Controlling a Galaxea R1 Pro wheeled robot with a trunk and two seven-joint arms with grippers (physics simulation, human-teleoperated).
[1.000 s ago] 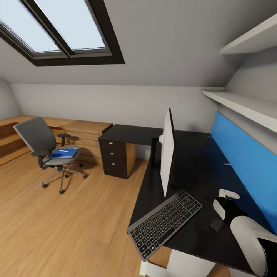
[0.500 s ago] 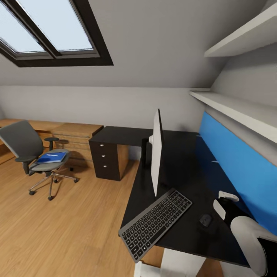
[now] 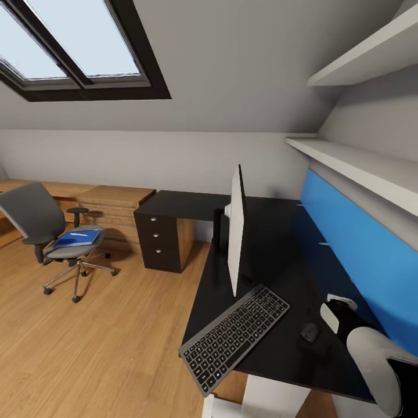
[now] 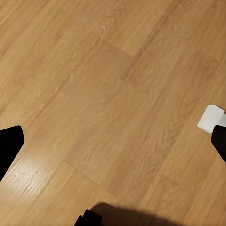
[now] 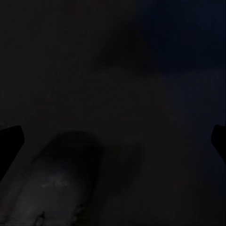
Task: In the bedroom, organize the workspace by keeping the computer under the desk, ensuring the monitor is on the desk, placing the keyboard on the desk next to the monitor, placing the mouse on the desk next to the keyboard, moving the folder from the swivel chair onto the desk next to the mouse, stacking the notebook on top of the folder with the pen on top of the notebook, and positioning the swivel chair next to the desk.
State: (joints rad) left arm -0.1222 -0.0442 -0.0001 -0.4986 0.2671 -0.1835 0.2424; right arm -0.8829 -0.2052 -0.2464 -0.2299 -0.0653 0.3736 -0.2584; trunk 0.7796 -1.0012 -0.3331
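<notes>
Monitor (image 3: 235, 229), keyboard (image 3: 235, 336) and mouse (image 3: 310, 332) on desk (image 3: 278, 244); folder (image 3: 77, 238) on chair (image 3: 43, 229) across floor (image 3: 87, 348). Left end effector (image 4: 113, 141) spread wide over floor, grasping nothing; right end effector (image 5: 113, 136) likewise spread above mouse.

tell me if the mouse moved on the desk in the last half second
No. The mouse sits at the same spot beside the keyboard on the desk; its gap to the keyboard's corner is unchanged.

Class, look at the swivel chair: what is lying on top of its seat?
On the swivel chair seat lies the blue folder with a thin pale thing on top, too small to identify. The folder covers the seat beneath it.
</notes>
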